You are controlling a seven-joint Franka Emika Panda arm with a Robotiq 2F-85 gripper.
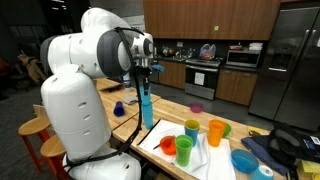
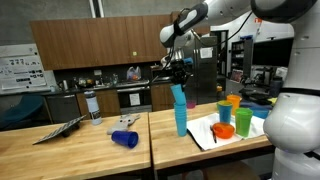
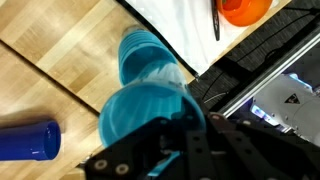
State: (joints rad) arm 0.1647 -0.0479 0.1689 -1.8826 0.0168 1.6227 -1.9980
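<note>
A tall stack of light-blue cups point(image 1: 147, 106) point(image 2: 180, 112) stands upright on the wooden table, close to the edge of a white cloth point(image 1: 205, 160). My gripper point(image 1: 146, 72) point(image 2: 177, 78) is at the stack's top, shut on the rim of the top cup. In the wrist view the stack point(image 3: 148, 85) runs away from my gripper point(image 3: 165, 140), whose black fingers cover the near rim. A dark blue cup point(image 2: 124, 139) point(image 3: 28, 141) lies on its side on the wood, away from the stack.
On the white cloth stand several cups: an orange one point(image 1: 216, 131), a green one point(image 1: 185, 150), a low orange one point(image 2: 224, 131) point(image 3: 245, 9), plus a blue one point(image 1: 245, 161). A black pen point(image 3: 215, 18) lies on the cloth. Kitchen cabinets and an oven stand behind.
</note>
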